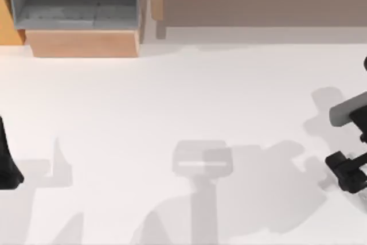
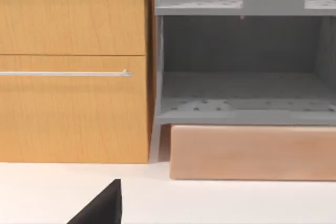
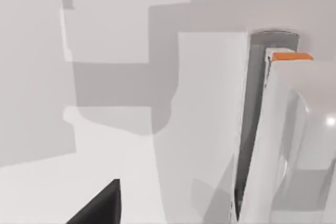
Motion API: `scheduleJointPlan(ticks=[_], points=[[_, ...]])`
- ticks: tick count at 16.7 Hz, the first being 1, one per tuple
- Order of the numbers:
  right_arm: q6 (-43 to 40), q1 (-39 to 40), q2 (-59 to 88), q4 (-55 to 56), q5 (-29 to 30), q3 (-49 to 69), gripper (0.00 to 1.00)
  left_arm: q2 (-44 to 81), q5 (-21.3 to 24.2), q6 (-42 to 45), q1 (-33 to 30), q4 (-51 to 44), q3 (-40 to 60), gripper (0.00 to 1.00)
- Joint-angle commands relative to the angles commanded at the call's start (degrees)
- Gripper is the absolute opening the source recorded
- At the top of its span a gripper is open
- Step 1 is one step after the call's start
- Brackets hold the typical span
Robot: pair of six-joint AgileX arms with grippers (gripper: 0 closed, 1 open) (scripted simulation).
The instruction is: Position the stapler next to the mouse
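My right gripper (image 1: 351,171) sits at the table's far right edge, and I cannot tell whether its fingers are apart or together; the stapler (image 3: 273,140), a silver bar with a dark stripe and an orange end, lies on the white table (image 1: 183,101) close under my right wrist, so I judge it not yet grasped or placed. My left arm (image 1: 8,159) is parked at the left edge. The table's middle offers open room, with the wooden cabinet (image 2: 73,66) and grey shelf (image 2: 241,77) along the back edge to avoid.
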Motion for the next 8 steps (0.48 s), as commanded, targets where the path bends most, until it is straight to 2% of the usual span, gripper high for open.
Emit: scheduleJointPlan(ticks=[7,8], points=[[0.11,0.11,2.14,3.78,0.0,-2.3,1.0,0.0,0.0,0.0,0.0,0.0,0.0,1.0],[0.11,0.11,2.14,3.78,0.0,-2.3,0.92,0.0,0.0,0.0,0.0,0.0,0.0,1.0]])
